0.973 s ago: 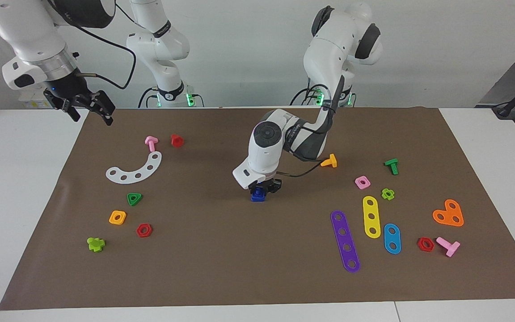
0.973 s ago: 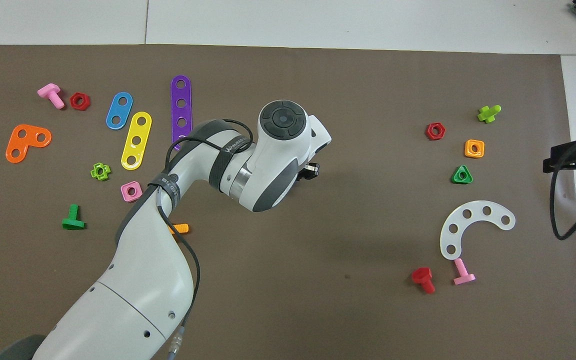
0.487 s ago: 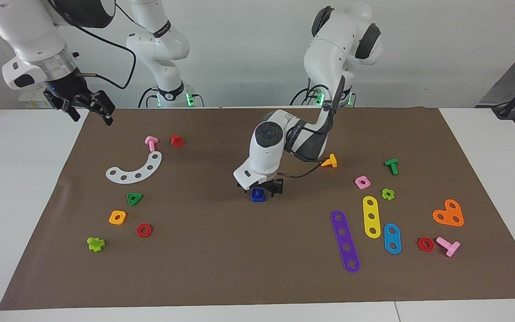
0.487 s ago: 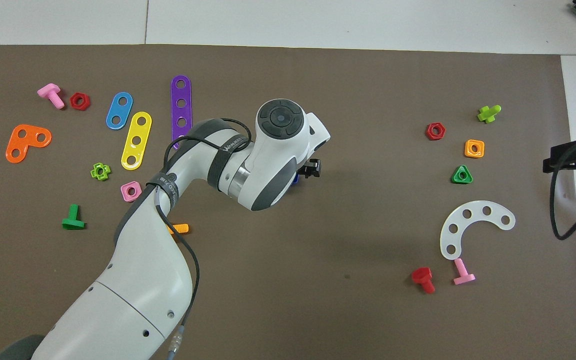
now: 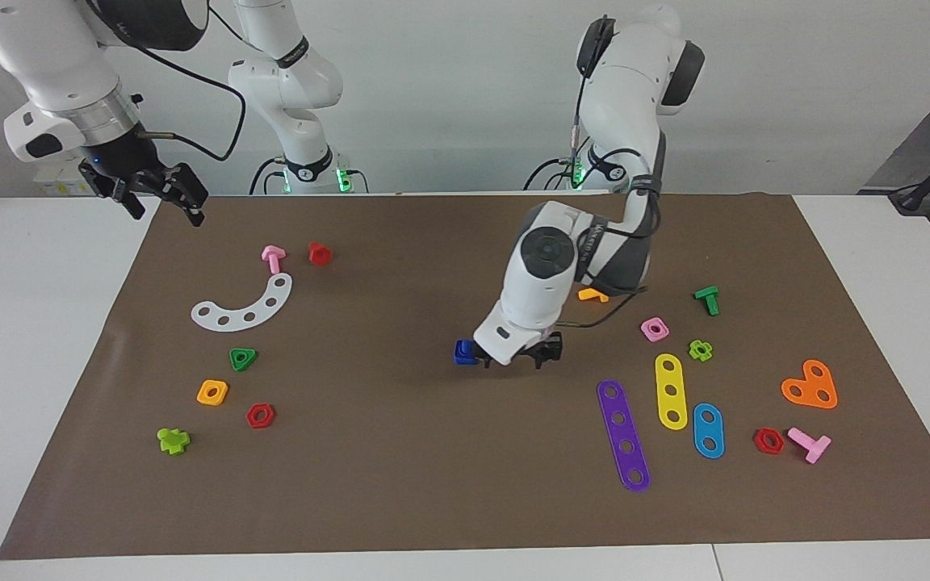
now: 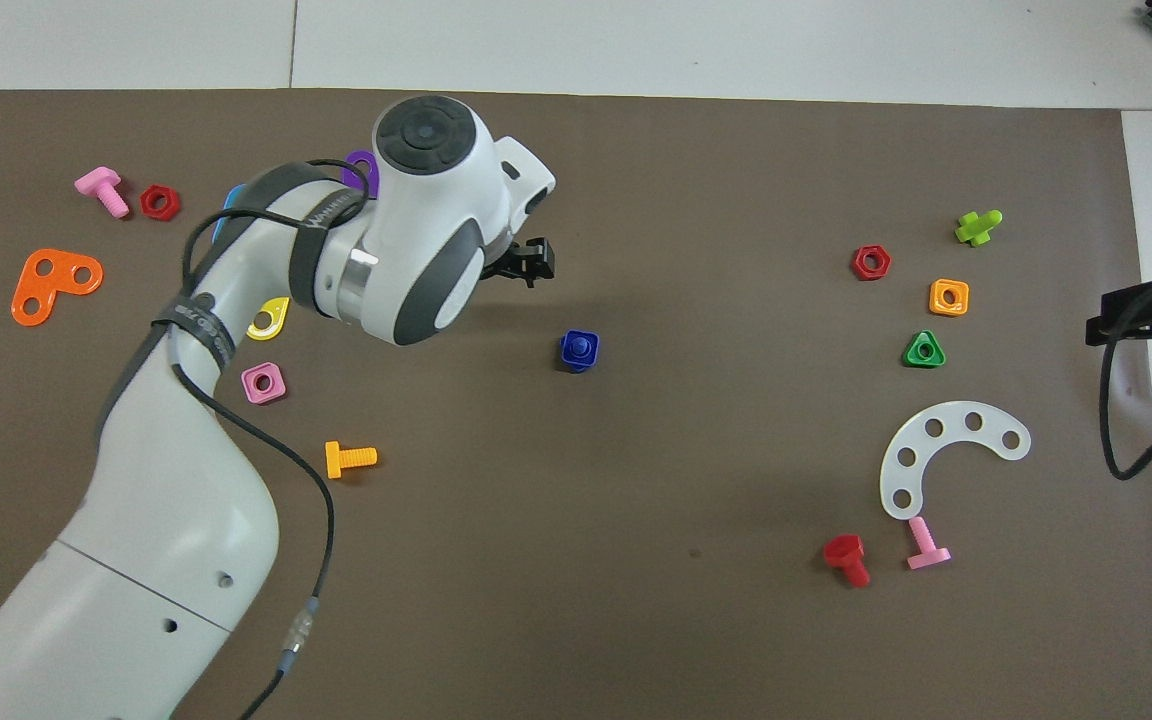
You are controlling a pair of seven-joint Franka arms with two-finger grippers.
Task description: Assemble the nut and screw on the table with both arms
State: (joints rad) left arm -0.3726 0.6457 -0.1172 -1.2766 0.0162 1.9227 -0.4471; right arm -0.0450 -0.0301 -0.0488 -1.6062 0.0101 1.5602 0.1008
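The dark-blue square nut [image 6: 579, 350] stands on the brown mat [image 6: 636, 560] near the table's middle. The dark-blue screw's round stem end [image 6: 582, 344] shows in its hole, and the screw's head is hidden under it. The nut also shows in the facing view [image 5: 462, 352]. My left gripper [image 5: 516, 361] is open and empty, just above the mat beside the nut, toward the left arm's end; it also shows in the overhead view [image 6: 528, 262]. My right gripper [image 5: 162, 200] is open and empty, waiting in the air over the mat's edge at the right arm's end.
An orange screw [image 6: 349, 458], a pink square nut [image 6: 263, 382] and coloured strips lie near the left arm. A green triangular nut [image 6: 924, 350], an orange square nut [image 6: 948, 296], a red hex nut [image 6: 870, 262] and a white curved strip [image 6: 946, 450] lie toward the right arm's end.
My left gripper has let go of the dark-blue nut and screw and moved off them toward the left arm's end. The piece stays on the mat. The right arm has not moved.
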